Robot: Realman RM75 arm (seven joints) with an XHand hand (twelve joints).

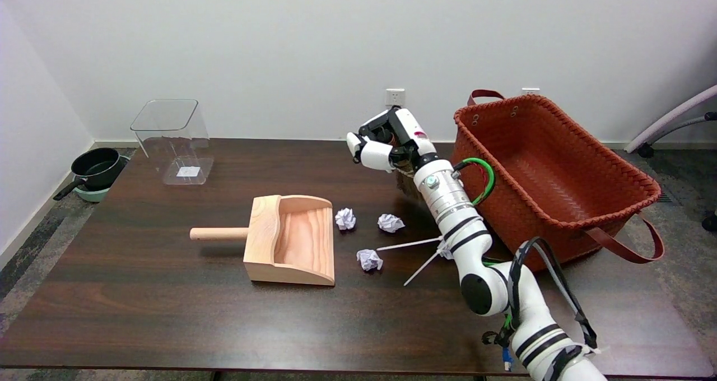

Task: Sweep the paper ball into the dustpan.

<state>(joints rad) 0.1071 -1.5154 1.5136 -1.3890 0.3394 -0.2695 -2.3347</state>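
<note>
The right hand (386, 143) hangs over the far part of the dark wooden table (140, 314), fingers curled; it grips a small brown brush. Three crumpled white paper balls (345, 218) (390, 222) (369, 259) lie just beside the open mouth of the light wooden dustpan (291, 241). Its handle points left, long axis across the table. A woven red-brown basket (552, 173) bounds the right.
</note>
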